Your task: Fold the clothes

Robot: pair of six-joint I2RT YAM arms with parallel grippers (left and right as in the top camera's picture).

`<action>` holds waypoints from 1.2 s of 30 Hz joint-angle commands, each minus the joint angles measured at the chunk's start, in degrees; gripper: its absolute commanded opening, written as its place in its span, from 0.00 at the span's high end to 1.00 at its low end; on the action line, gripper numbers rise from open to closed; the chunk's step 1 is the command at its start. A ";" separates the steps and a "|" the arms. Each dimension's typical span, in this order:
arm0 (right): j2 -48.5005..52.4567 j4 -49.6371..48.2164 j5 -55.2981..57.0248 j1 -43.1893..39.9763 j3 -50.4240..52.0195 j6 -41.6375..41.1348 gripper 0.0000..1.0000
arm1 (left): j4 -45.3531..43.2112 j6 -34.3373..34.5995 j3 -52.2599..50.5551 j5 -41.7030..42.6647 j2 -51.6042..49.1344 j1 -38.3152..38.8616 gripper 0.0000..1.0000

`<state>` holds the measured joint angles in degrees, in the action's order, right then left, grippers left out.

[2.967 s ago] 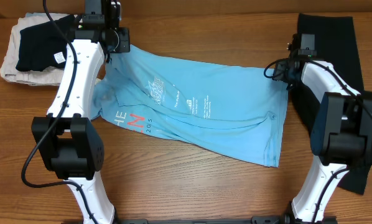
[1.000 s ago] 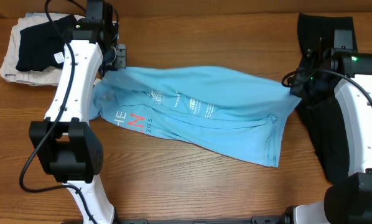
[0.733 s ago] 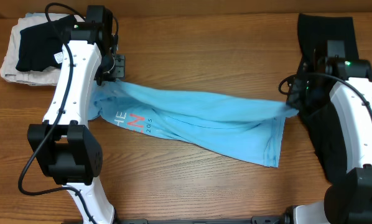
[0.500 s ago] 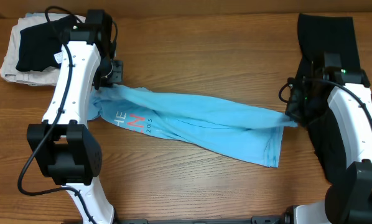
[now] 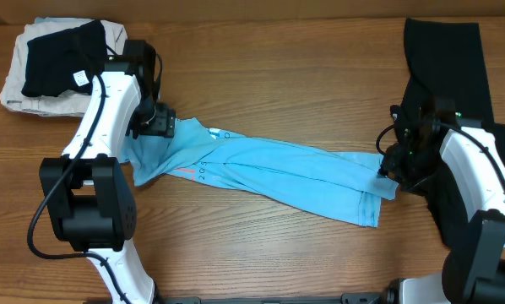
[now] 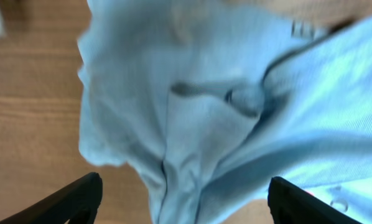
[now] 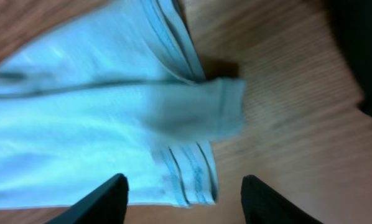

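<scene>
The light blue T-shirt lies across the table as a long narrow band, doubled over lengthwise, with a bit of red lettering showing near its left end. My left gripper hovers over that left end. In the left wrist view its jaws stand wide open above bunched blue fabric, holding nothing. My right gripper is at the shirt's right end. It is open too, with the hemmed corner lying loose below it. A long black garment lies flat at the right, under my right arm.
A stack of folded clothes, beige with a black piece on top, sits at the back left corner. The black garment's edge lies close to the right of the shirt's corner. Bare wood runs along the front.
Both grippers came toward the front, drawing the shirt's far edge over onto its near half. Both then opened and let the fabric go, so the shirt now lies as a narrow band.
</scene>
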<state>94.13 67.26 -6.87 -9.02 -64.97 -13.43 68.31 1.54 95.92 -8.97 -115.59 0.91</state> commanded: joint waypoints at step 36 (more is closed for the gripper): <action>-8.15 -11.02 -6.69 -10.62 6.73 -0.46 0.96 | 3.04 1.95 21.55 7.30 1.73 -7.76 0.00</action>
<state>90.30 53.39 -14.83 -16.08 -51.00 -15.40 71.50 2.90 116.55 -2.13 -115.35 -6.44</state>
